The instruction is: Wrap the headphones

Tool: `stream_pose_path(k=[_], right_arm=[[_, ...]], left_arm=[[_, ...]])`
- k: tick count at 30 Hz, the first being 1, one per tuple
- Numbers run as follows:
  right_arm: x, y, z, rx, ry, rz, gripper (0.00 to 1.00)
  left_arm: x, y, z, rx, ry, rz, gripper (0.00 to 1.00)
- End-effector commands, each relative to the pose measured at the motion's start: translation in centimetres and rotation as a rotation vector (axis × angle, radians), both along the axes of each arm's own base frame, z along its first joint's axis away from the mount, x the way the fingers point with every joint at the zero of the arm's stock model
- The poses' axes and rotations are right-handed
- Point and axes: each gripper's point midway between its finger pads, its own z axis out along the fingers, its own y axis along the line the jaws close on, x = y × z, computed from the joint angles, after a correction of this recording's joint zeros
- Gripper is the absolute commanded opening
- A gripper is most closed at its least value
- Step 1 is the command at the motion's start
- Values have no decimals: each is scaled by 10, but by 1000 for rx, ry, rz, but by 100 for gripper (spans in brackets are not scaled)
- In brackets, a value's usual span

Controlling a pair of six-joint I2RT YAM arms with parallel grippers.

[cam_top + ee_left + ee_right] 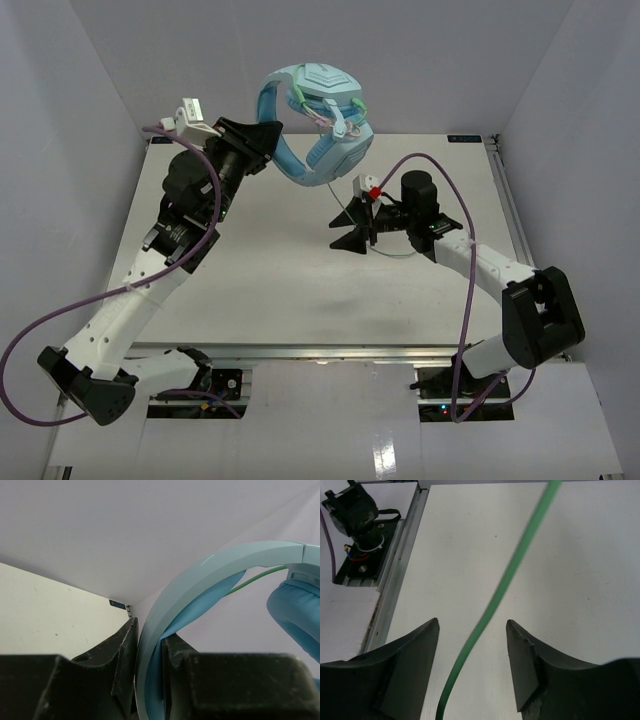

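Observation:
The light blue headphones (315,120) hang in the air above the table's far edge. My left gripper (262,135) is shut on the headband (165,615), which sits squeezed between the two dark fingers. Part of the pale-green cord is wound round the earcups (335,125). The loose cord (348,205) hangs down to the table. My right gripper (350,228) is open well above the table, pointing left. In the right wrist view the cord (495,605) runs between the spread fingers (522,660) without touching either.
The white table (270,270) lies below. A metal rail (395,585) runs along its near edge. The left arm's base mount (357,520) with a purple cable shows beyond the rail. Grey walls enclose the back and sides.

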Motion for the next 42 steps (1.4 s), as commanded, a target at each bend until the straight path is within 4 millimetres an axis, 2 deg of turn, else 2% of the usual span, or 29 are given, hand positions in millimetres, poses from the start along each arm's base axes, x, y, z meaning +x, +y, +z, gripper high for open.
stream_pose_path(k=[1,3,7,9,12,17,23,25,26,29,36,38,42], right_arm=[[-38,3,16,58,-97,125,55],[-55,6,13,61,-90,171,40],[-80,10,14,80,-103,219,28],[-81,13,17,69,-91,206,20],[-70,15,16,35,-81,138,9],[-56,22,14,-31,-108,59,8],[-53,36,12,-139,-198,3,8],[-52,38,0,-209,-217,-17,8],[-47,40,1,-224,-235,-35,8],[-41,44,10,-257,-297,-70,8],[-22,37,30,-359,-470,-175,8],[-15,32,37,-386,-519,-212,8],[8,12,65,-439,-670,-335,9]], left_arm=[[-1,19,42,-134,-72,79,0],[4,20,40,-139,-62,99,0],[11,30,35,-130,-49,171,0],[15,38,32,-123,-42,223,0],[19,41,26,-112,-27,251,0],[30,42,19,-91,-8,295,0],[48,52,6,14,4,420,0],[56,52,0,58,1,459,0],[60,51,-4,89,4,480,0],[66,54,-11,195,-12,558,0],[81,57,-32,438,-58,665,0],[85,52,-41,485,-57,662,0],[84,52,-62,615,-65,663,0]])
